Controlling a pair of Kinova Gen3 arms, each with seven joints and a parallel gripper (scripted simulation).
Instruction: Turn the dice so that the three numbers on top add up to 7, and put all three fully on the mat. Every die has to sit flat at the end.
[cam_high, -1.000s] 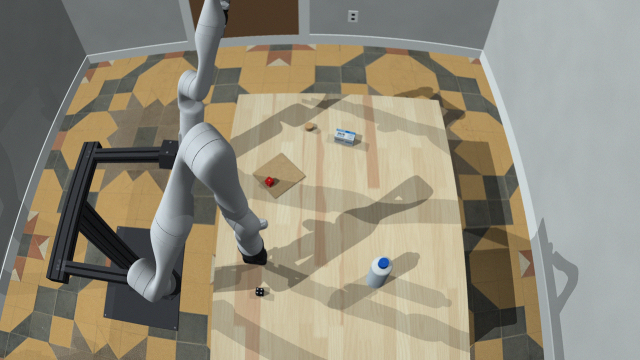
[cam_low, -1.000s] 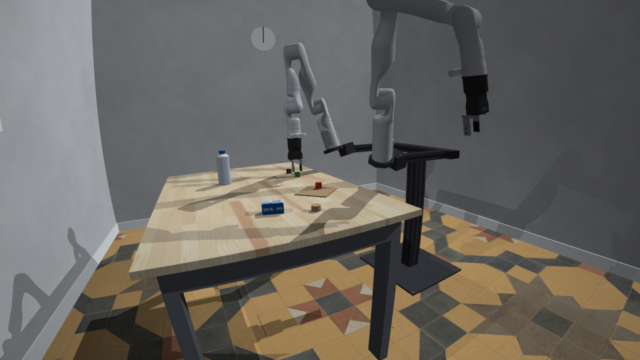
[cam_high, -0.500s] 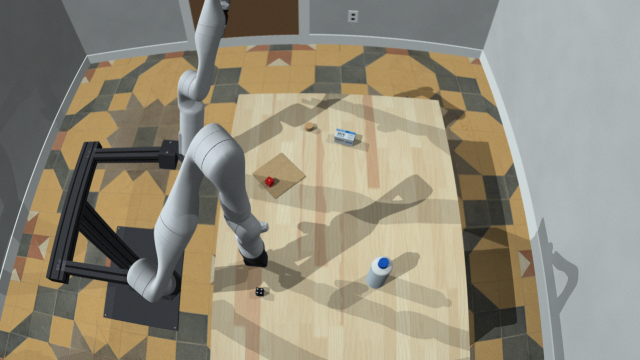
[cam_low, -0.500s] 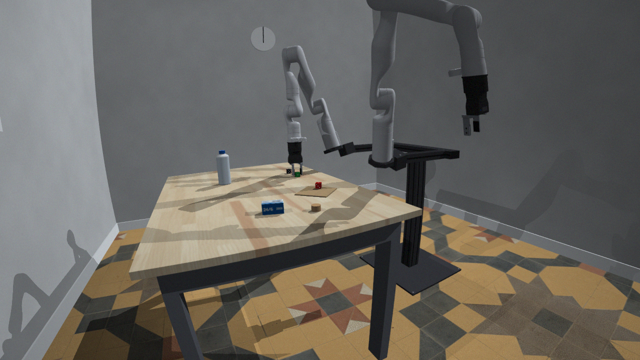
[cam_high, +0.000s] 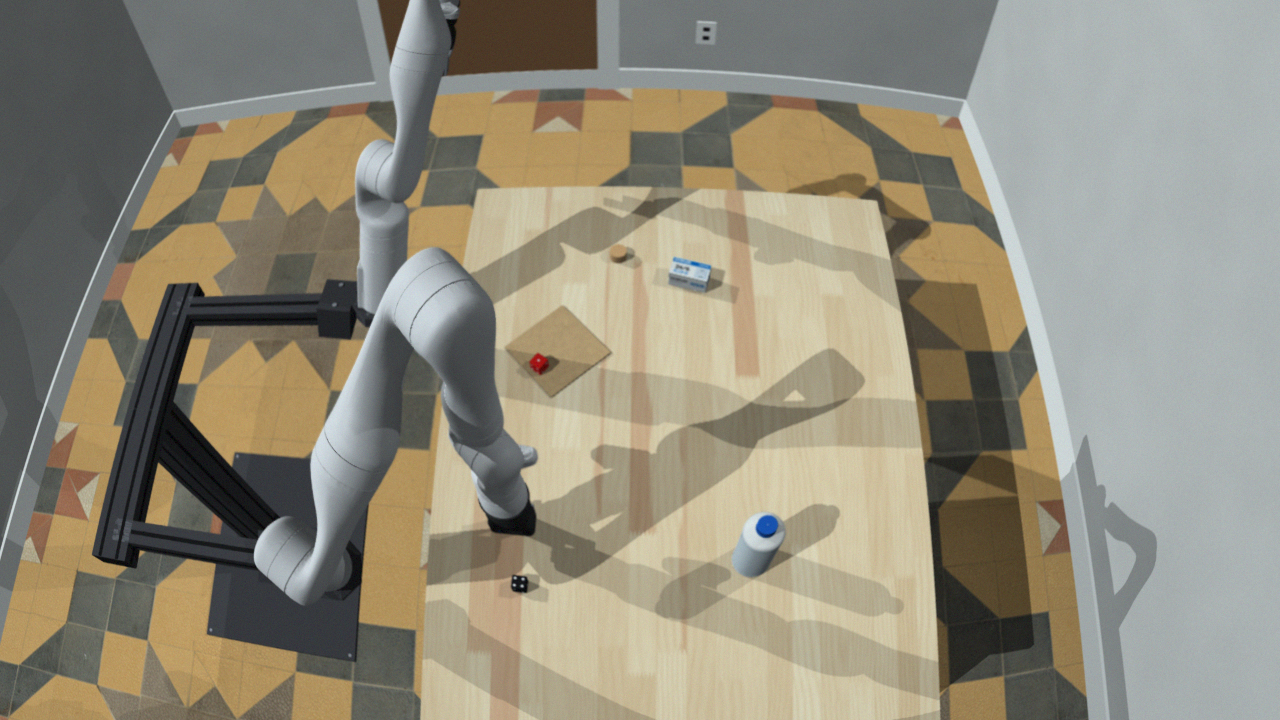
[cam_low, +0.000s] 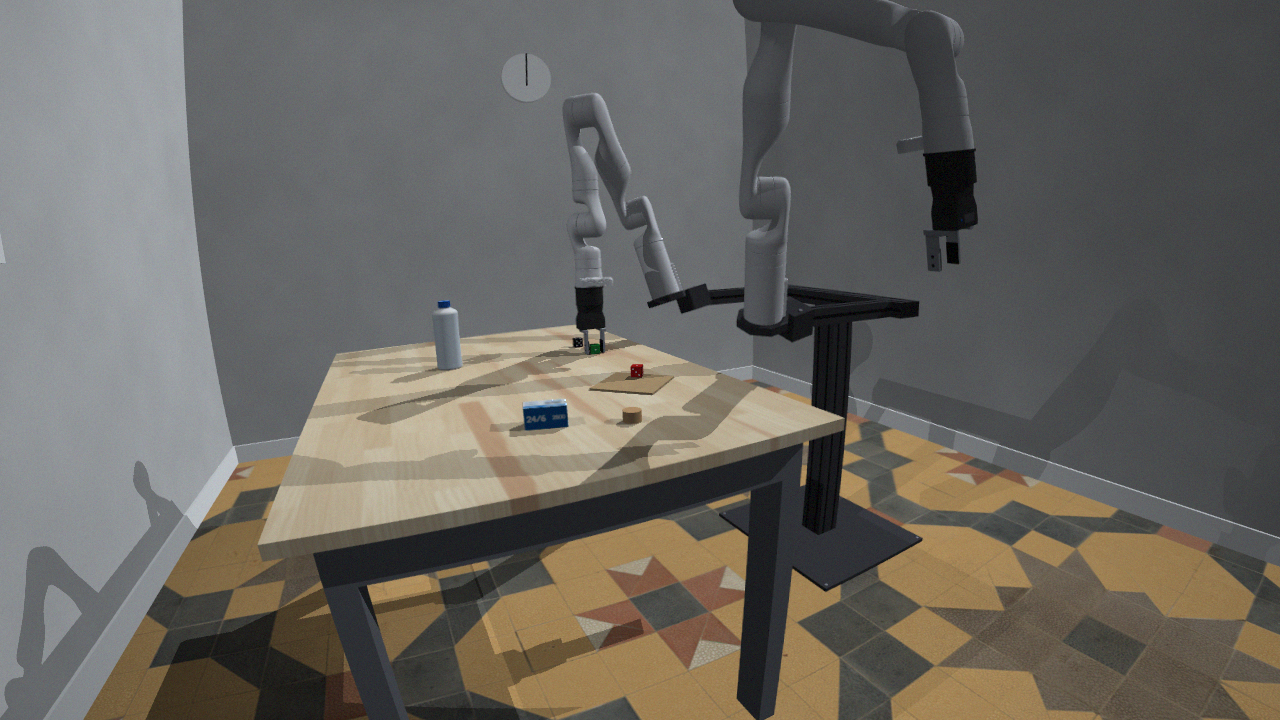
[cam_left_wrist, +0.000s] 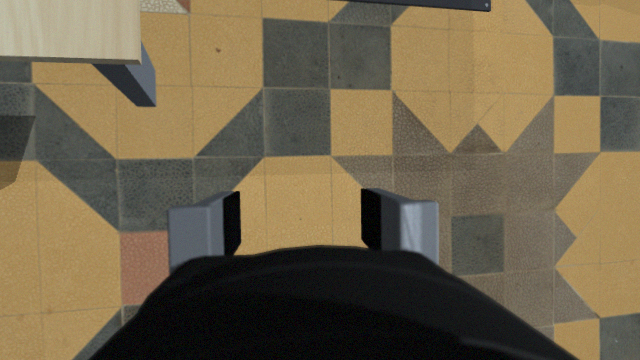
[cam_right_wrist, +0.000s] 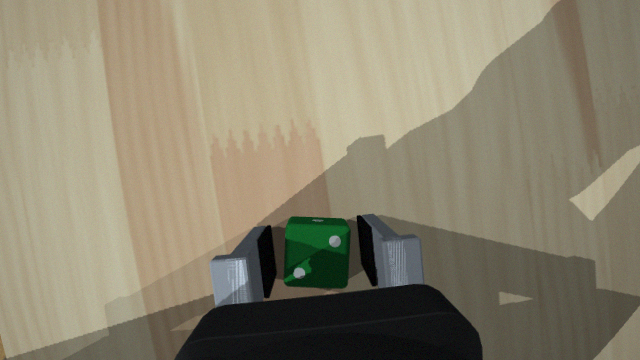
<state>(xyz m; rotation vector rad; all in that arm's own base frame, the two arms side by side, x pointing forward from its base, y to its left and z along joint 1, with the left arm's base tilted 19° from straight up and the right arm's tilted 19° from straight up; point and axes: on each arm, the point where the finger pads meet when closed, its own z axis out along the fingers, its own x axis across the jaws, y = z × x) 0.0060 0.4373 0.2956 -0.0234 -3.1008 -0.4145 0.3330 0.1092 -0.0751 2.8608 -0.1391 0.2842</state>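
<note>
A green die (cam_low: 594, 348) (cam_right_wrist: 310, 250) sits flat on the table with two pips up, hidden by the right arm in the top view. My right gripper (cam_low: 594, 342) (cam_right_wrist: 316, 245) points down around it, open, with a gap on both sides. A red die (cam_high: 538, 363) (cam_low: 636, 370) rests on the brown mat (cam_high: 572, 331) (cam_low: 626, 385), near one edge; its top seems to show one pip. A black die (cam_high: 519, 583) (cam_low: 577, 342) lies on the table off the mat, several pips up. My left gripper (cam_low: 942, 248) (cam_left_wrist: 301, 215) is open and empty, high beyond the table's edge.
A white bottle (cam_high: 754, 550) (cam_low: 447, 340) with a blue cap stands on the table away from the dice. A blue and white box (cam_high: 689, 274) (cam_low: 545, 414) and a small wooden disc (cam_high: 618, 253) (cam_low: 631, 415) stand on the other side of the mat.
</note>
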